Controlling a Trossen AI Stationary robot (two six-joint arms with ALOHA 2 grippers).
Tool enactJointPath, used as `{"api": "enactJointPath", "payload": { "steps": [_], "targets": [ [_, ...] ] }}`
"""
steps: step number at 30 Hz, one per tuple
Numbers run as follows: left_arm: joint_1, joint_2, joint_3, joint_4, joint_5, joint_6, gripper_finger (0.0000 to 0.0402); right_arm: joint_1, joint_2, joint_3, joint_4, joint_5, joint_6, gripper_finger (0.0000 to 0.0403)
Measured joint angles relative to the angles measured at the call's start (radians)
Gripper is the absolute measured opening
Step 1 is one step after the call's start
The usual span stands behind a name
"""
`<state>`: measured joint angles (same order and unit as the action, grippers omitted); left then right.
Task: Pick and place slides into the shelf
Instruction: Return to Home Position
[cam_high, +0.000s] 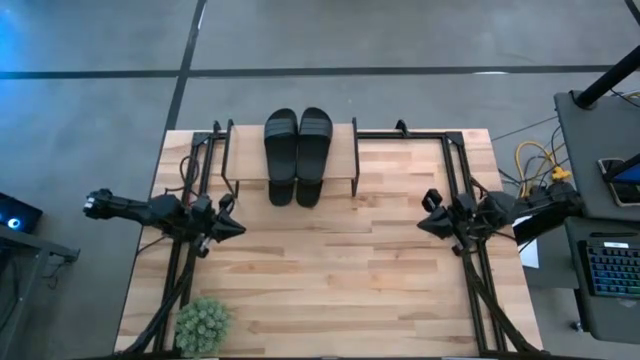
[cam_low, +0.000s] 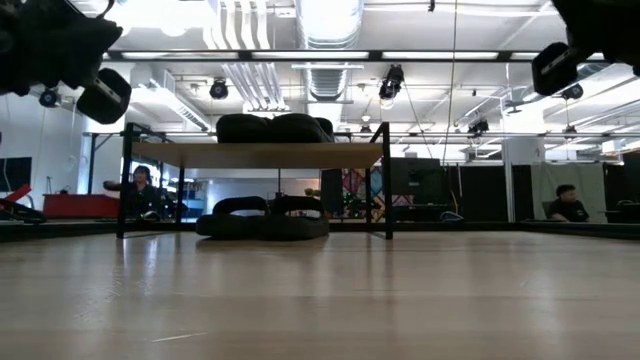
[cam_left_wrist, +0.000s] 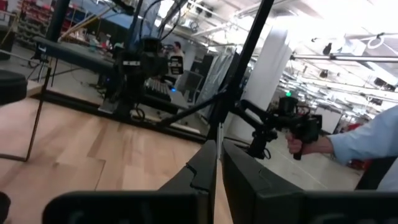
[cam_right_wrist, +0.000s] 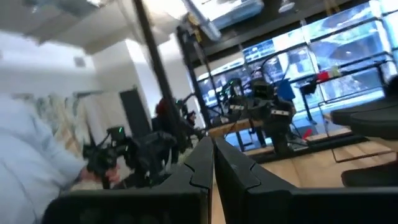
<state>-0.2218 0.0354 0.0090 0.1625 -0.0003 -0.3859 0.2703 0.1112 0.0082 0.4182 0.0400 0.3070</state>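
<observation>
The shelf (cam_high: 340, 152), a light wood board on thin black legs, stands at the table's far edge, also in the low view (cam_low: 260, 155). Two black slides (cam_high: 298, 132) lie side by side with their soles on its top board (cam_low: 270, 127). Two more slides (cam_low: 262, 218) rest on the table under the board, their ends (cam_high: 295, 192) sticking out past its near edge. My left gripper (cam_high: 238, 228) hangs shut over the table's left part. My right gripper (cam_high: 421, 224) hangs shut over the right part. Both are well away from the slides.
A small green potted plant (cam_high: 203, 322) stands at the table's near left corner. Black frame rails (cam_high: 465, 180) run along both table sides. Beyond the table a person's hand (cam_left_wrist: 306, 146) holds a dark device. Bare wood (cam_high: 330, 270) lies between the arms.
</observation>
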Motion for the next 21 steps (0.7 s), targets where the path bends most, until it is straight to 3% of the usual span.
{"api": "enactJointPath", "payload": {
  "steps": [3,21],
  "targets": [
    [0.000,-0.002,0.000,0.001,-0.013,0.000,0.0010,0.000,0.000,0.000,0.005,-0.047,-0.044,0.0009],
    [0.000,0.016,-0.001,0.003,-0.032,0.001,0.0010,0.000,0.005,0.000,-0.003,-0.029,-0.020,0.0009]
  ]
}}
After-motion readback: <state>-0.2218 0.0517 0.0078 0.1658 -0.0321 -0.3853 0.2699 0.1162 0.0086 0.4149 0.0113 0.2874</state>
